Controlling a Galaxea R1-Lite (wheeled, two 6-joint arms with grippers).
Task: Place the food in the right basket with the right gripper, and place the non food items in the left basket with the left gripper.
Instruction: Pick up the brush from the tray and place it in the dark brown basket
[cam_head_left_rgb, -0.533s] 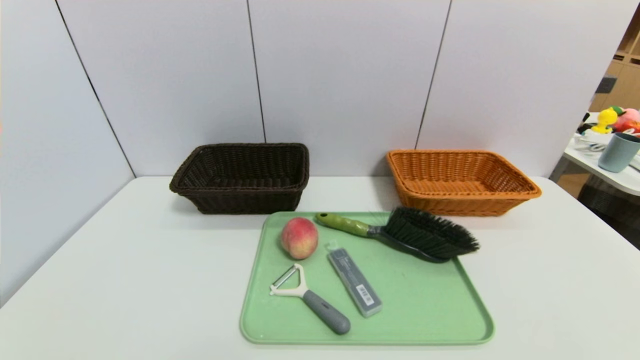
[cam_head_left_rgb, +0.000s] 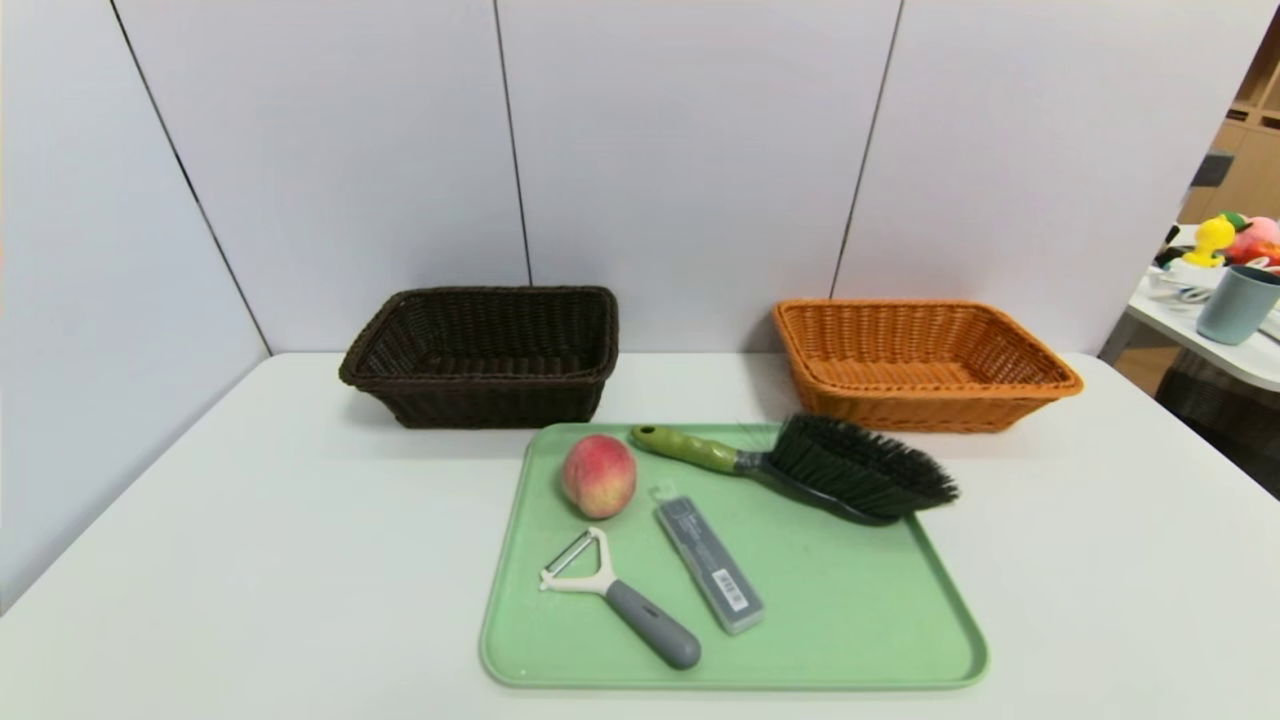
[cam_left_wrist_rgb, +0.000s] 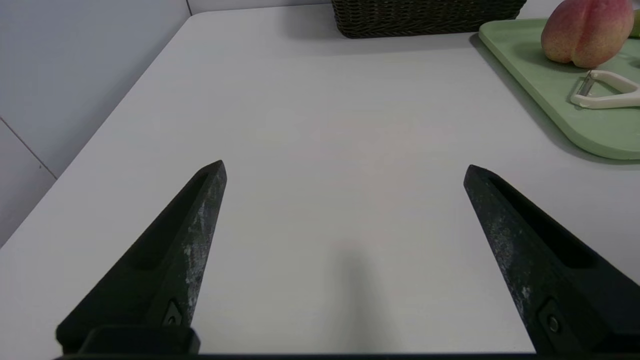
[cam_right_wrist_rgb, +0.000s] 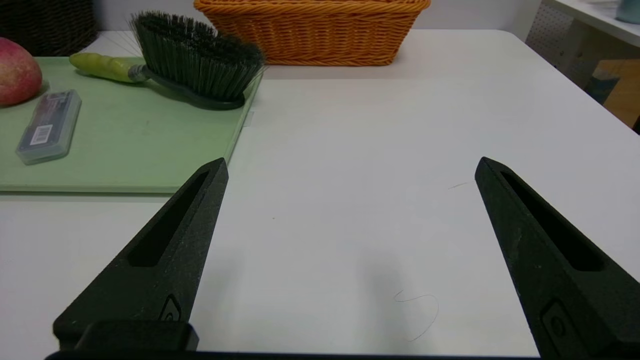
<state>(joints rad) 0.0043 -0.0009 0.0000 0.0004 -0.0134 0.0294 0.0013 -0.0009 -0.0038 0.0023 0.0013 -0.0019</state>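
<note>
The peach (cam_head_left_rgb: 599, 476) is sitting at the upper left of the green tray (cam_head_left_rgb: 850, 620), just beside the grey case (cam_head_left_rgb: 709, 565) and the Y-peeler (cam_head_left_rgb: 618, 597); being round, it is likely to roll if nudged. The brush (cam_head_left_rgb: 810, 467) is overhanging the tray's upper right edge near the orange basket (cam_head_left_rgb: 925, 365). The dark brown basket (cam_head_left_rgb: 485, 355) is standing upper left. Left gripper (cam_left_wrist_rgb: 345, 170) and right gripper (cam_right_wrist_rgb: 350, 167) are hovering low over bare table, jaws spread wide, holding nothing.

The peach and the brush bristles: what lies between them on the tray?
In the head view, only the brush's green handle lies between the peach and the bristles.
</note>
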